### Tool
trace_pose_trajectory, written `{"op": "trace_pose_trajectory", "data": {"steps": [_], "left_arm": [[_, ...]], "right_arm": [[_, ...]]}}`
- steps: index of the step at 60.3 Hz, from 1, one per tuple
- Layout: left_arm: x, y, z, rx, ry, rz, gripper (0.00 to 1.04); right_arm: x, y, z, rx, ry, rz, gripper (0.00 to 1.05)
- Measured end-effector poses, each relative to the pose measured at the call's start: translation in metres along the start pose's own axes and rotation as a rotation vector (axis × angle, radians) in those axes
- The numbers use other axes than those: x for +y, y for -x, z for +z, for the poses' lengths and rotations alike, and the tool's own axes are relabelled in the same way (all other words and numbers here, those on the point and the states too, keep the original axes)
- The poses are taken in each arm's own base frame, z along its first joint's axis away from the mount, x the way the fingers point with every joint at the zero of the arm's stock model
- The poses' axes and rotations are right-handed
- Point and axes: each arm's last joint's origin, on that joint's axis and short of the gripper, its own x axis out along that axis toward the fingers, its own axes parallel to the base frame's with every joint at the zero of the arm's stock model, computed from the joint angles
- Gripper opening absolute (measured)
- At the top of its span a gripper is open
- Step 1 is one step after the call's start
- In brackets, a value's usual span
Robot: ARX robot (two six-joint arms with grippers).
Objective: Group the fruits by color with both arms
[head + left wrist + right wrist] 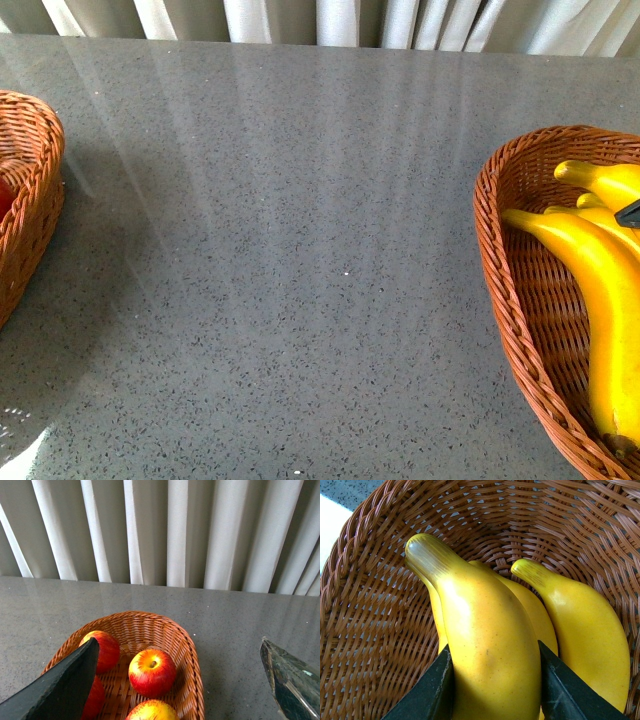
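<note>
The right gripper [492, 690] is down inside the right wicker basket [520, 300], its two dark jaws pressed to either side of the top banana [480, 630], which fills the whole gap between them; it looks clamped, though how firm the grasp is cannot be told. Two more bananas lie under and beside it: one [530, 605] peeks out just behind, and a third banana [585, 630] lies alongside, touching the pile. In the front view only a dark sliver of that gripper shows at the right edge, over the yellow fruit.

Over on the other side, the left gripper [180, 680] hangs above the left wicker basket [192, 655] with its jaws spread wide and nothing between them. Below it sit the apples: one apple [152, 672] near the basket's middle, stem dimple up, another apple [105, 650] partly behind a jaw, a yellower apple [152, 711] cut off by the frame, and a red patch [95, 700] that is likely a fourth.

The grey speckled table [280, 250] stretches between the two baskets, with pale curtains [175, 530] behind.
</note>
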Motion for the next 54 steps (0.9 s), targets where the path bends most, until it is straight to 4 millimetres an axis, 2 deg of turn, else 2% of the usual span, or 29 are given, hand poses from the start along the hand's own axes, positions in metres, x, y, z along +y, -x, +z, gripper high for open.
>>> {"op": "trace_pose_trajectory", "data": {"steps": [15,24,27,31,38,54], "left_arm": [[0.000,0.000,0.000,0.000,0.000,0.000,0.96],[0.000,0.000,0.000,0.000,0.000,0.000,0.96],[0.000,0.000,0.000,0.000,0.000,0.000,0.96],[0.000,0.000,0.000,0.000,0.000,0.000,0.96],[0.000,0.000,0.000,0.000,0.000,0.000,0.96],[0.000,0.000,0.000,0.000,0.000,0.000,0.96]], "right_arm": [[-0.003,0.001,0.002,-0.031,0.000,-0.007,0.74],[-0.003,0.013,0.003,-0.095,-0.020,0.004,0.96],[-0.001,0.023,0.005,-0.154,-0.030,0.008,0.96],[0.008,0.048,0.008,-0.314,-0.030,0.017,0.96],[0.020,0.075,0.003,-0.458,-0.050,0.048,0.96],[0.022,0.075,0.001,-0.458,-0.084,0.059,0.96]]}}
